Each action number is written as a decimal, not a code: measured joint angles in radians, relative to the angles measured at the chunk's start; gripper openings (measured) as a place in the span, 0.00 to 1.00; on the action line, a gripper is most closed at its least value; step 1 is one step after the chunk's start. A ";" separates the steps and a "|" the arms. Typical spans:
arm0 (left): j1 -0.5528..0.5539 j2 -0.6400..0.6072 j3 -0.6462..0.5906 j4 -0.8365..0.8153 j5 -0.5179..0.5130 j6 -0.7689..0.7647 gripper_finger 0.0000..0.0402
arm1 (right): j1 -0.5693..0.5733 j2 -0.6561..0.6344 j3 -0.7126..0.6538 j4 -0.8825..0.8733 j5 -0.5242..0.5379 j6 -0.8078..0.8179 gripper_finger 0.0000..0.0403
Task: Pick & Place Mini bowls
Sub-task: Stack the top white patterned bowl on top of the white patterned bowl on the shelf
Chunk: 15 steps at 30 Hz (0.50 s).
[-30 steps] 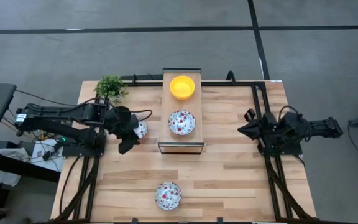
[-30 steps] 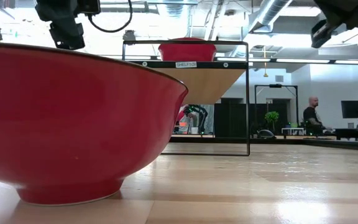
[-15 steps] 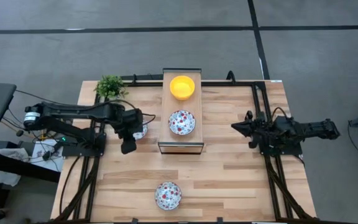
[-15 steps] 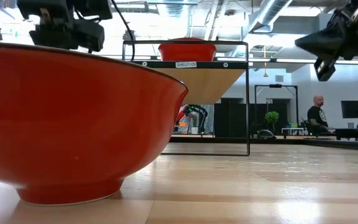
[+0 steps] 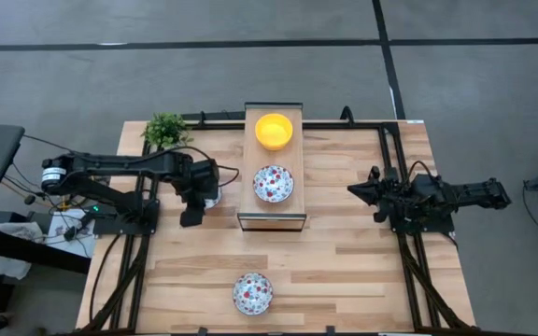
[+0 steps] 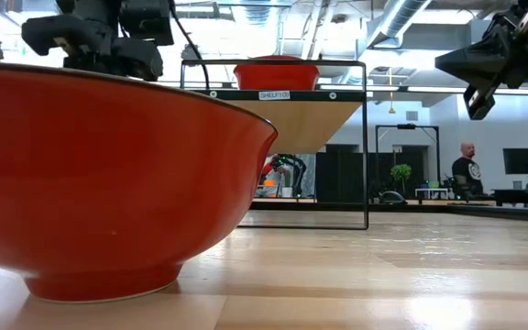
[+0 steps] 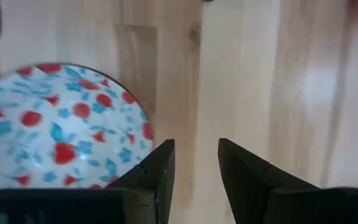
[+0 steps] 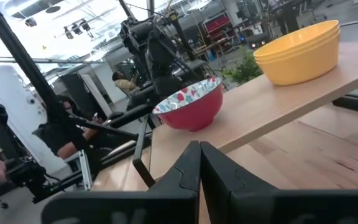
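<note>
Flanking floral bowl (image 7: 55, 127): shelf (image 5: 273, 219), plant (image 5: 165, 130).

Both arms are matte black, jointed, trailing thin black cables.

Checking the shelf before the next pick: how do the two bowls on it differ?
The yellow bowl is plain bright yellow; the floral bowl is white inside with red-and-blue speckles and red outside. The yellow bowl sits at the far end of the shelf, the floral bowl nearer the middle. In the right wrist view the yellow one looks like a nested stack. Both stand upright, alike in size.
</note>
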 joint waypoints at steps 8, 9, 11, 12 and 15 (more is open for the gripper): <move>0.000 0.001 -0.001 0.006 -0.091 0.018 0.30 | 0.000 0.000 0.000 0.000 0.000 0.000 0.00; 0.000 0.001 -0.002 0.007 -0.101 0.018 0.30 | 0.000 0.000 0.000 0.000 0.000 0.000 0.00; 0.000 0.000 -0.014 0.012 -0.120 0.024 0.30 | 0.000 0.000 0.000 0.000 0.000 0.000 0.00; 0.000 0.000 -0.028 0.012 -0.125 0.031 0.30 | 0.000 0.000 0.000 -0.001 0.000 0.000 0.00; -0.004 0.000 -0.078 0.006 -0.122 0.024 0.30 | 0.000 0.000 0.000 0.000 0.000 0.000 0.00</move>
